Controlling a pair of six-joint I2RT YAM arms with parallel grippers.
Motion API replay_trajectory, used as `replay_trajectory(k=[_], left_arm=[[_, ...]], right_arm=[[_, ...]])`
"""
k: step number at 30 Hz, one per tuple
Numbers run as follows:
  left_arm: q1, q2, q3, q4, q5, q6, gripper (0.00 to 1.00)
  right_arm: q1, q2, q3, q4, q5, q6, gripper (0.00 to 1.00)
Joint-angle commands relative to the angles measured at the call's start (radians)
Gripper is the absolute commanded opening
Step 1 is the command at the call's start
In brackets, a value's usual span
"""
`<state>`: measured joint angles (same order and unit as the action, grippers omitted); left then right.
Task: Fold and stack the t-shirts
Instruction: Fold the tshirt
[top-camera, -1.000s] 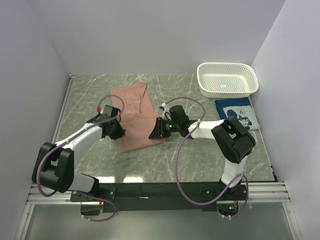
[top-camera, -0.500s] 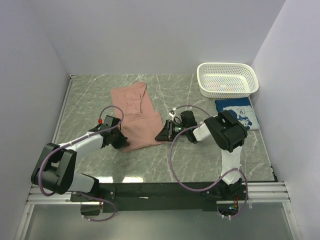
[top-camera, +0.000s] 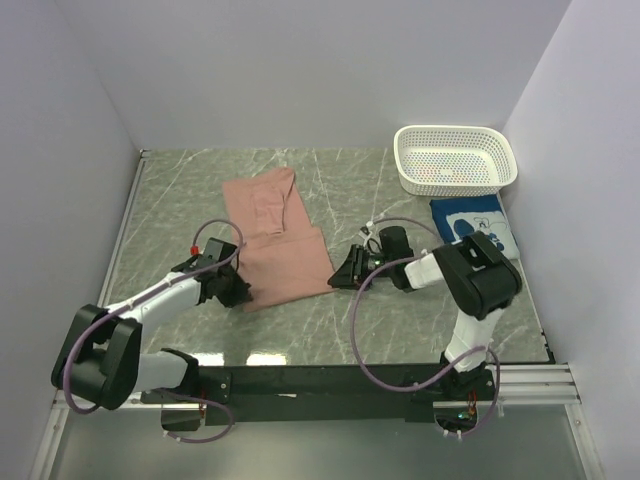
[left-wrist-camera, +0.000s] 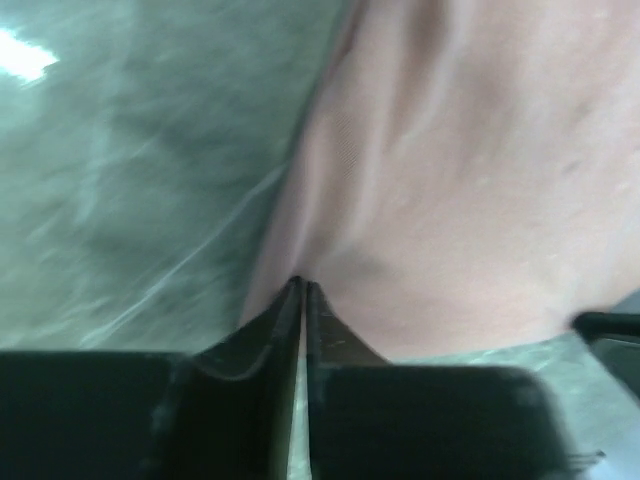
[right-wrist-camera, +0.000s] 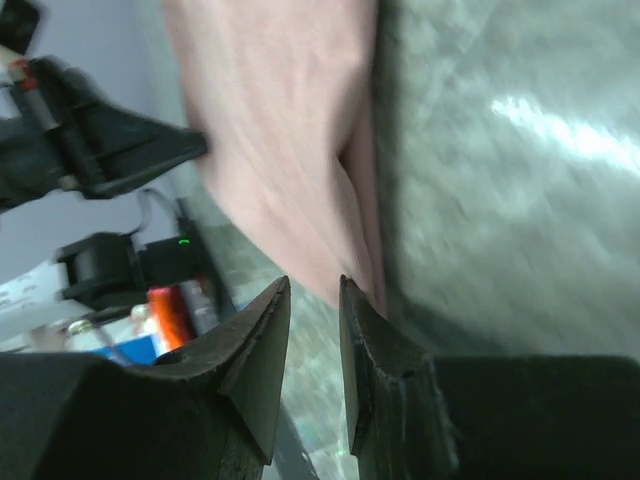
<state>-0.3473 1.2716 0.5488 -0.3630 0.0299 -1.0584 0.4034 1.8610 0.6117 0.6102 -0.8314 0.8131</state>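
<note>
While roughly folded, the pink tee lies flat on the middle-left of the table, plain side up, with a narrower part reaching toward the back wall. At its near left corner the left gripper has its fingers pressed almost together on a puckered edge of the cloth. Just off the near right corner the right gripper has its fingers a narrow slot apart, with nothing seen between them. Well to the right the blue tee sits folded, white print up, just in front of the white basket. The table is grey-green with a marble look, pale veins and glare near the black front rail. Plain white walls close three sides.
</note>
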Motion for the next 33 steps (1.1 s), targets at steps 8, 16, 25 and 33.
replay_trajectory(k=[8,16,25,33], left_arm=[[-0.082,-0.132,0.097,-0.309,-0.173,0.028,0.42],[-0.136,-0.135,0.103,-0.332,-0.189,0.02,0.55],[-0.136,-0.107,0.092,-0.315,-0.189,0.023,0.59],[-0.137,-0.092,0.094,-0.315,-0.194,0.035,0.58]], right_arm=[[0.144,-0.325,0.146,-0.728,0.58,-0.273,0.48],[0.308,-0.2,0.361,-0.963,0.868,-0.272,0.52],[0.356,-0.089,0.451,-1.043,0.948,-0.269,0.51],[0.423,-0.007,0.487,-1.141,0.974,-0.261,0.45]])
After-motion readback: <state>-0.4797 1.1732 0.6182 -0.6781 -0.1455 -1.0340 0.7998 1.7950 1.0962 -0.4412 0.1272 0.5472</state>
